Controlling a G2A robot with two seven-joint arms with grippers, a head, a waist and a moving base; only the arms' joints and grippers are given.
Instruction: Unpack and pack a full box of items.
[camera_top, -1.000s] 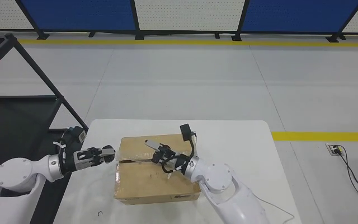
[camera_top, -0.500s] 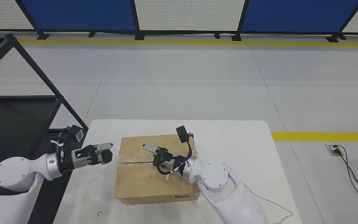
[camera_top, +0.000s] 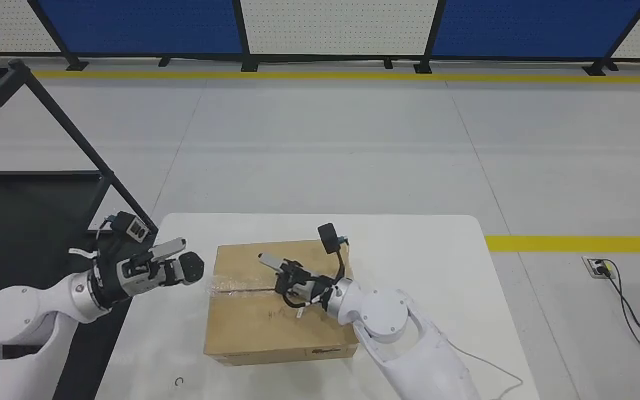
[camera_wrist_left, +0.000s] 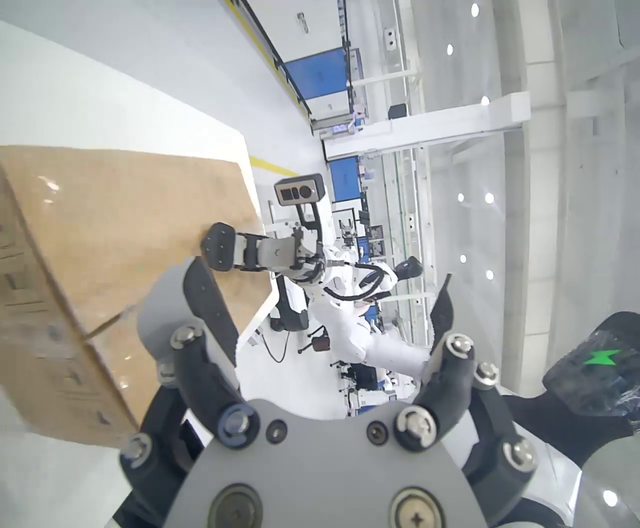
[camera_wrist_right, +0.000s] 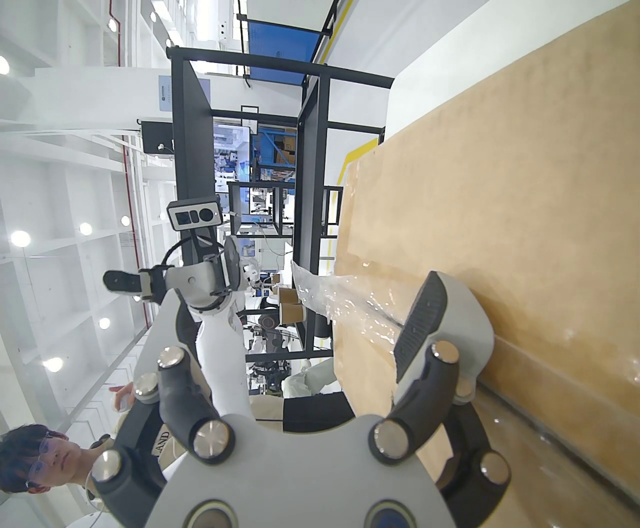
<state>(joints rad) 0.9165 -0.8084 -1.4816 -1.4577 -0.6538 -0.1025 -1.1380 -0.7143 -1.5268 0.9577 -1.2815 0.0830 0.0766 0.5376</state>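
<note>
At the near left of the white table (camera_top: 440, 250) lay a small dark ring (camera_top: 178, 381), well apart from everything else. Past it, the cardboard box (camera_top: 250, 330) sat on the middle of the table, toward its left half, with both top flaps shut. A strip of clear tape (camera_wrist_right: 350, 305) ran left to right along the seam between the flaps. It was wrinkled and shiny, and its left end stuck out a little past the box's left edge.

The right gripper (camera_top: 281, 285) was over the box top at the seam, pointing left, with its fingers spread wide and nothing between them. One finger (camera_wrist_right: 422, 315) lay close against the cardboard just beside the tape. Whether it pressed on the surface could not be told. The other finger stood up off the box.

The left gripper (camera_top: 182, 257) hung just beside the box's left edge, near its far left corner and apart from the cardboard. It pointed right toward the box, and its fingers were also spread and held nothing.

A black metal frame (camera_top: 70, 120) stood to the left of the table. Farther off, a yellow line (camera_top: 330, 74) crossed the grey floor, and blue panels (camera_top: 140, 25) lined the far side.
</note>
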